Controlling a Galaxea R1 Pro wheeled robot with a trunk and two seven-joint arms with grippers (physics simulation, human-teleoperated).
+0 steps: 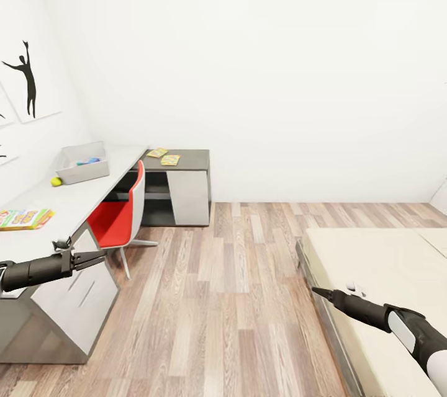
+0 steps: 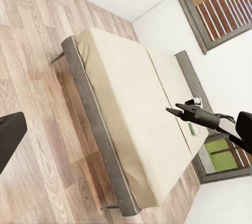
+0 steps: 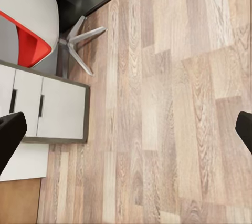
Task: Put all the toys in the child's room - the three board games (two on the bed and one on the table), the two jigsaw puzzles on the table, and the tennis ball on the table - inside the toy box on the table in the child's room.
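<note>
The toy box is taken as the landmark: it is seen in the head view on the light grey top of the table, against the wall, with something blue and colourful lying inside it. The tennis ball is found just beside the box, on its near side, and a board game lies flat further along the tabletop, well on the near side of the box. The two jigsaw puzzles are set on the lower dark section of the table, beyond the box. A red chair is tucked under the table near the box. The bed stands well apart from the box, across the wood floor, and what looks like a game box can be made out on the part of the mattress that is shown. The left gripper is held over the table's near end with its jaws wide open and nothing in them; the right gripper is held over the bed's edge, nothing is gripped, and how far its jaws are parted cannot be told. It is judged that the base should be brought closer to the table before any reach is tried, with the chair kept clear of the arm.
</note>
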